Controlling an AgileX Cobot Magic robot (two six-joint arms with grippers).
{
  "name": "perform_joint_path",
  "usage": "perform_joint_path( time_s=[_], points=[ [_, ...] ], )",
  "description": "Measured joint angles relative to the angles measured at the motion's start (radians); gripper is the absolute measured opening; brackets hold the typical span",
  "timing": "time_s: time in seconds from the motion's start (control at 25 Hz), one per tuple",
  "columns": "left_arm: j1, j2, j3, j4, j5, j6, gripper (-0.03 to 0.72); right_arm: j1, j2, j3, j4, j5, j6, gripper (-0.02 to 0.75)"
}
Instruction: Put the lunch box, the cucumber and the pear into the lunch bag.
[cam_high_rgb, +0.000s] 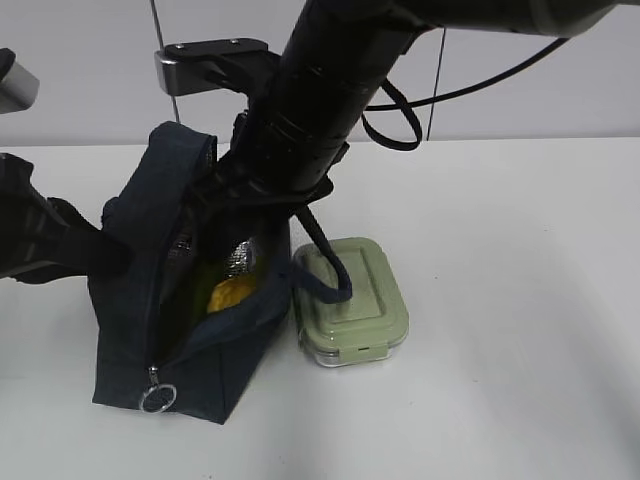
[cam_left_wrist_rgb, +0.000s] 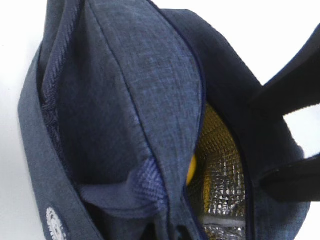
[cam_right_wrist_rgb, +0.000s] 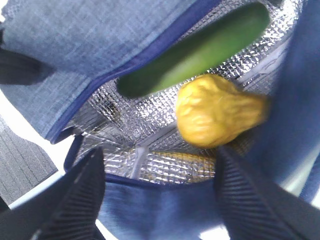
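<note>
Right hand (cam_right_wrist_rgb: 160, 200): your fingers (cam_right_wrist_rgb: 80, 200) are apart, empty, above the bag mouth.
Left hand: your fingers are shut, at the bag's left side.
Pear (cam_right_wrist_rgb: 217, 112), cucumber (cam_right_wrist_rgb: 195, 50): inside the lunch bag (cam_high_rgb: 180, 300).
Lunch box (cam_high_rgb: 352, 300): on the table (cam_high_rgb: 520, 300), touching the bag's right side.

The exterior view looks down at a slant across the white counter (cam_high_rgb: 520, 250) toward the back wall, with the lunch bag (cam_high_rgb: 135, 300) left of centre. The left wrist view sits very close against the lunch bag's (cam_left_wrist_rgb: 120, 110) outer fabric, peering past a flap into its silver lining. The right wrist view looks straight down into the lunch bag (cam_right_wrist_rgb: 95, 35) from just above. All three views share the bag's open mouth.
</note>
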Motion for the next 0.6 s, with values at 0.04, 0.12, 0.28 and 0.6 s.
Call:
perform_joint_path(
  time_s=[0.04, 0.12, 0.28, 0.6],
  points=[
    [0.000, 0.000, 0.000, 0.000, 0.000, 0.000, 0.003, 0.000, -0.002, 0.000, 0.002, -0.002, 0.000, 0.540],
    [0.000, 0.000, 0.000, 0.000, 0.000, 0.000, 0.003, 0.000, -0.018, 0.000, 0.002, -0.006, -0.002, 0.546],
    [0.000, 0.000, 0.000, 0.000, 0.000, 0.000, 0.003, -0.004, -0.077, 0.000, -0.019, -0.025, 0.008, 0.550],
    [0.000, 0.000, 0.000, 0.000, -0.001, 0.000, 0.003, -0.098, -0.148, 0.045, -0.048, -0.038, 0.052, 0.550]
  ],
)
